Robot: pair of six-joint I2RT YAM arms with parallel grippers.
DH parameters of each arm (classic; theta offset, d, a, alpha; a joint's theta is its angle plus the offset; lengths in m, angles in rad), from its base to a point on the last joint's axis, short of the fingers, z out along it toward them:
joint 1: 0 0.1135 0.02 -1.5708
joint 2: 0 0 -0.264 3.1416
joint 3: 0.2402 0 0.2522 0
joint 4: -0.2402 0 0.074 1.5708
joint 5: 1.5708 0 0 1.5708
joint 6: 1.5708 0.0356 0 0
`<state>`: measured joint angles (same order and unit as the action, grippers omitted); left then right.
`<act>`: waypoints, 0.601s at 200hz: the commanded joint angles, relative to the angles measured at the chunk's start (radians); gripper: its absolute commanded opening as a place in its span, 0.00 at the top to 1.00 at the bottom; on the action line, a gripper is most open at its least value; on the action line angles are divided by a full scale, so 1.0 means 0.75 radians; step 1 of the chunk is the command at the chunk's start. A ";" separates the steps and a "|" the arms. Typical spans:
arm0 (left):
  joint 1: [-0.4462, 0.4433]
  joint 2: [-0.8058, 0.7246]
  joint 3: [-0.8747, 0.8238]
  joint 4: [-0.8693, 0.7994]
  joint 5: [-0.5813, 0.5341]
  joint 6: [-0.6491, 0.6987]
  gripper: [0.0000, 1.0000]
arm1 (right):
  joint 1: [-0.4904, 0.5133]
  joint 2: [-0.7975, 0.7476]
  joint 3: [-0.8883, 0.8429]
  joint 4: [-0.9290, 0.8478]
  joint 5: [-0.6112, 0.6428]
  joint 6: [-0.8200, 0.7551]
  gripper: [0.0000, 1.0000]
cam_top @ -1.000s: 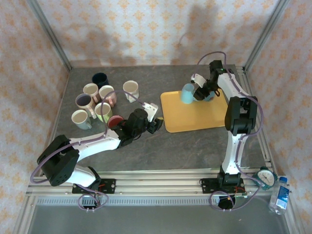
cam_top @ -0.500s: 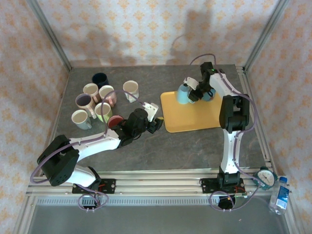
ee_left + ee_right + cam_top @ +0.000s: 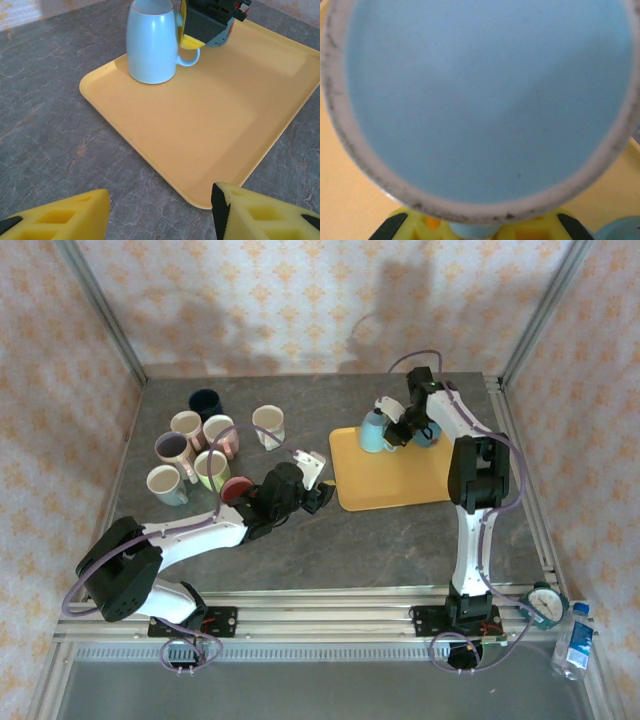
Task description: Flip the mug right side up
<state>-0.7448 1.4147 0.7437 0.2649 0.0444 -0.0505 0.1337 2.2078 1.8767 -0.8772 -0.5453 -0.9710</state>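
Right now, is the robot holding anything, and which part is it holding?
The right end effector grips the light blue mug at its handle side; the exact contact is hidden. The left end effector is open and holds nothing.

The blue mug (image 3: 150, 45) looks smooth, faintly glossy ceramic; the yellow tray (image 3: 210, 125) is matt plastic; the grey table (image 3: 45, 110) has a veined, stone-like matt surface.
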 commanded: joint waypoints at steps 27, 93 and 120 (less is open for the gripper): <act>-0.005 -0.043 0.025 0.039 0.024 -0.072 0.43 | 0.034 -0.117 -0.016 0.158 0.074 0.351 1.00; 0.014 -0.082 0.018 0.077 0.073 -0.256 0.42 | 0.055 -0.396 -0.328 0.465 0.006 0.671 1.00; 0.038 -0.112 0.000 0.125 0.119 -0.348 0.42 | 0.061 -0.501 -0.442 0.559 -0.029 0.788 1.00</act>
<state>-0.7364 1.3712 0.7437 0.2893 0.0940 -0.2207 0.1696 1.9453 1.5757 -0.6067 -0.5156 -0.5026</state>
